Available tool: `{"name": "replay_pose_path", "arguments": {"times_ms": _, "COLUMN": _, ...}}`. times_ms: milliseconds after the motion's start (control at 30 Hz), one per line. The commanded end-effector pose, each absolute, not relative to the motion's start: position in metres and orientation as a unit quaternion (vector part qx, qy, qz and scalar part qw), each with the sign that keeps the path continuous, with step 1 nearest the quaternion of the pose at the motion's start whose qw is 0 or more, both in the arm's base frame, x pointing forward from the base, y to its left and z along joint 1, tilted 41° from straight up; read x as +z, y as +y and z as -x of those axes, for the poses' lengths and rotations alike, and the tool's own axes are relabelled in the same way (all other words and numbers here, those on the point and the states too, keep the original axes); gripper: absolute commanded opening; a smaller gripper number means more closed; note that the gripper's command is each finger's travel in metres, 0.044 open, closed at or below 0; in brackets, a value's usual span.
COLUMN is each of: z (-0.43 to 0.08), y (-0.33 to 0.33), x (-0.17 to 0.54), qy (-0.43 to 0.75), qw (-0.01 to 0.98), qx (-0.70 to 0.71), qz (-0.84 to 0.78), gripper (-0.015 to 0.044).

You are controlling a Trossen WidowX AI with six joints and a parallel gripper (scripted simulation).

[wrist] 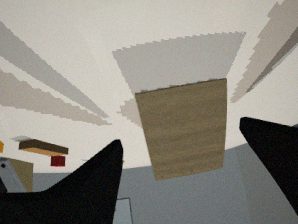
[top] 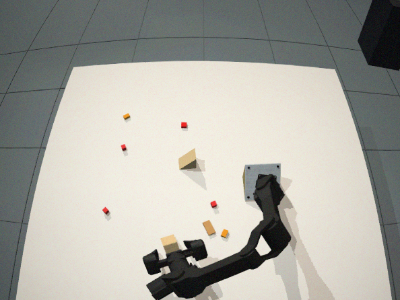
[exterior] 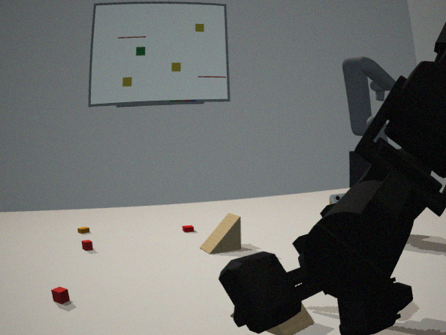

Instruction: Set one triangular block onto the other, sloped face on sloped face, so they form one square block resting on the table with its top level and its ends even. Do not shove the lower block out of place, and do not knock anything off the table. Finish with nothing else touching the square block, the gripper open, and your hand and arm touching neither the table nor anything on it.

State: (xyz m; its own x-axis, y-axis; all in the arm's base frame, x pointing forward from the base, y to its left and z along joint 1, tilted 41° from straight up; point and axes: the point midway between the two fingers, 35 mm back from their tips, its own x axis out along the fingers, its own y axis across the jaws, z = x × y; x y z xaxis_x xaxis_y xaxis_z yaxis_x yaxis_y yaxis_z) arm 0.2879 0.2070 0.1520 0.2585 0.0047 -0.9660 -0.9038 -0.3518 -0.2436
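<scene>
A tan triangular block (top: 188, 159) (exterior: 225, 236) stands near the table's middle, its sloped face to the left and an upright face to the right. The other triangular block (top: 169, 243) (wrist: 184, 132) lies near the front, seemingly on its long face with its ridge up; the arm hides most of it in the exterior view. My gripper (top: 174, 254) (wrist: 182, 135) is open and empty, low at the near block. In the wrist view one broad wooden face shows between the fingers, with gaps on both sides. Whether a finger touches the table is unclear.
A flat brown block (top: 209, 227) (wrist: 43, 147) and an orange piece (top: 224, 233) lie right of the near block. A red cube (top: 213, 204) lies behind them. Other small red and orange pieces lie left and back. The arm's grey base plate (top: 252, 171) is at right.
</scene>
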Motion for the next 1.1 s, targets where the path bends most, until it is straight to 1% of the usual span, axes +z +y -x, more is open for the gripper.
{"name": "replay_pose_path", "arguments": {"times_ms": 0, "z": -0.2872, "y": 0.2072, "x": 0.1501, "qy": 0.345, "qw": 0.45, "qx": 0.505, "qz": 0.651, "gripper": 0.044}}
{"name": "replay_pose_path", "arguments": {"times_ms": 800, "z": -0.2872, "y": 0.2072, "x": 0.1501, "qy": 0.345, "qw": 0.45, "qx": 0.505, "qz": 0.651, "gripper": 0.044}}
{"name": "replay_pose_path", "arguments": {"times_ms": 1067, "z": -0.2878, "y": 0.207, "x": 0.1519, "qy": 0.345, "qw": 0.453, "qx": 0.502, "qz": 0.651, "gripper": 0.023}}
